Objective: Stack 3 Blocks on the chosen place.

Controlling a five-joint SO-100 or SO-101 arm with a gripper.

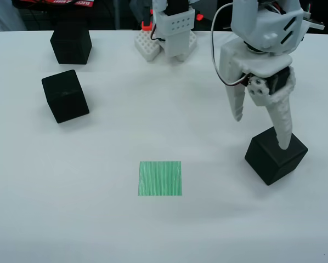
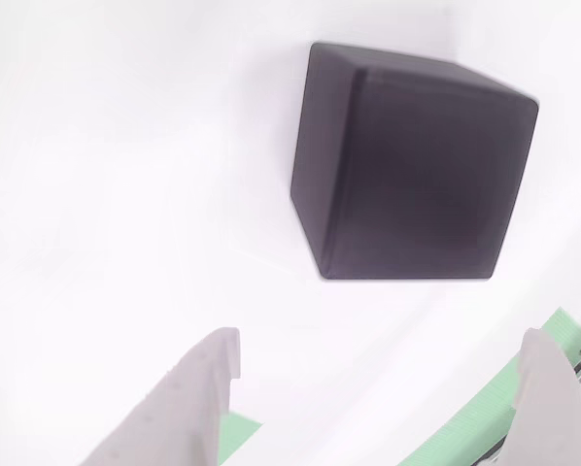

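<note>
Approach to first block — green striped square (image 1: pixel 160 178) bare.
Gripper (image 1: pixel 263 129) spread open over lower-right black cube (image 1: pixel 276 155); next — descend, straddle, close.

Three black blocks (image 1: pixel 276 155), green-striped square (image 1: pixel 160 178), white table (image 1: pixel 71 208).

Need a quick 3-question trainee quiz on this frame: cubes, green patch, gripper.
1. How many matte black cubes lie on the white table in the view from above?
2. True or false: the green striped square patch has a cube on it.
3. In the view from above, the gripper has its fingers:
A) shut on a cube
B) open, at the cube on the right
C) open, over the green patch

Key: 1) three; 2) false, the patch is bare; 3) B, and the view that rides on the gripper shows that cube ahead of the spread fingers.
</note>
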